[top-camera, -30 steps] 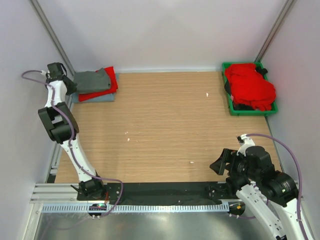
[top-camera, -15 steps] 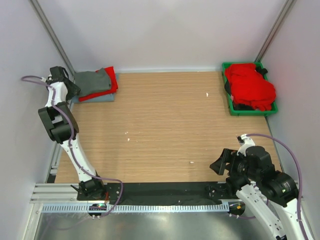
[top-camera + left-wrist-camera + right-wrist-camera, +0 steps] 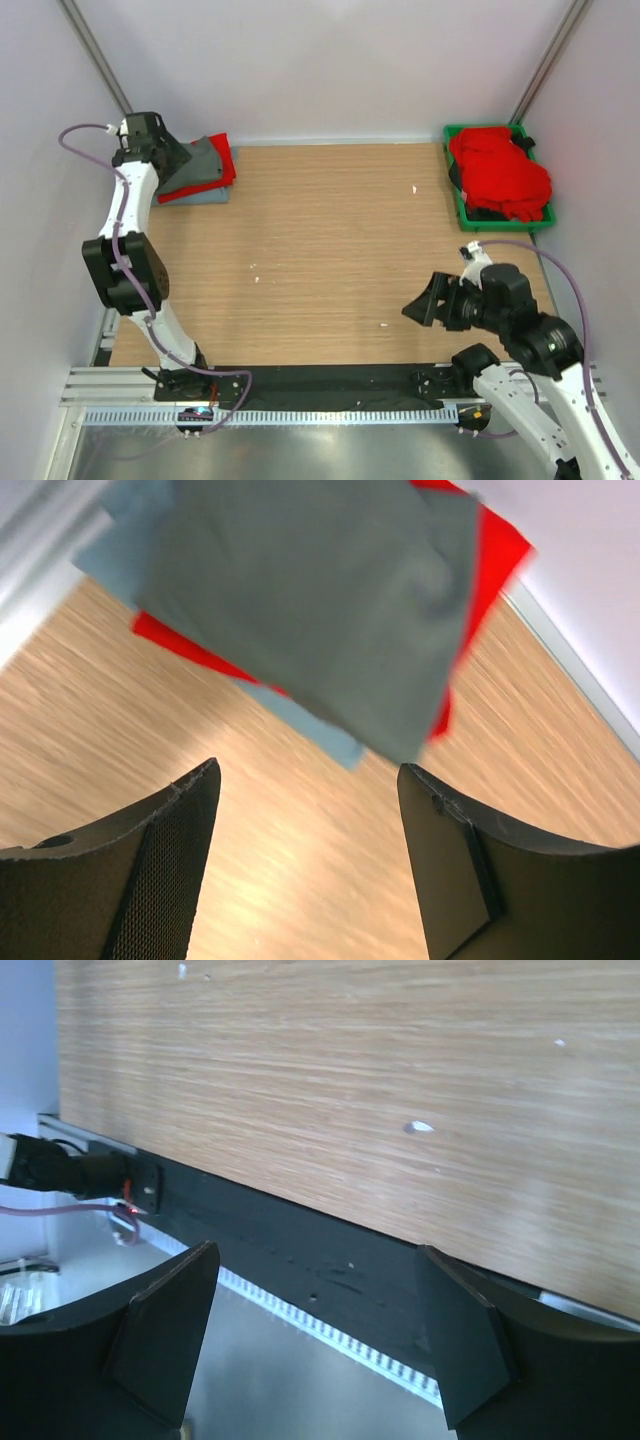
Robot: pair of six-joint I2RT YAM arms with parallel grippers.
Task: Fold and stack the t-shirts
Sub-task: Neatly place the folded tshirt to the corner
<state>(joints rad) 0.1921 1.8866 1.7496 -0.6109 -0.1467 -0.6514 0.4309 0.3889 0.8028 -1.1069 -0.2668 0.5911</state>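
Observation:
A folded stack of t-shirts sits at the table's far left corner: a grey one on top, a red one under it, a pale blue one at the bottom. My left gripper hovers open over the stack's left edge with nothing between its fingers. In the left wrist view the grey shirt, red shirt and pale blue shirt lie beyond the open left gripper. A heap of red t-shirts fills the green bin. My right gripper hangs open and empty above the near right of the table.
The green bin stands against the far right wall. White side walls close in the table left, right and back. A black strip and a toothed rail run along the near edge under the right gripper. Small white specks dot the wood.
The left gripper has opened and swung up from the wall side to over the stack's left edge. The right arm has lifted and moved its gripper leftward.

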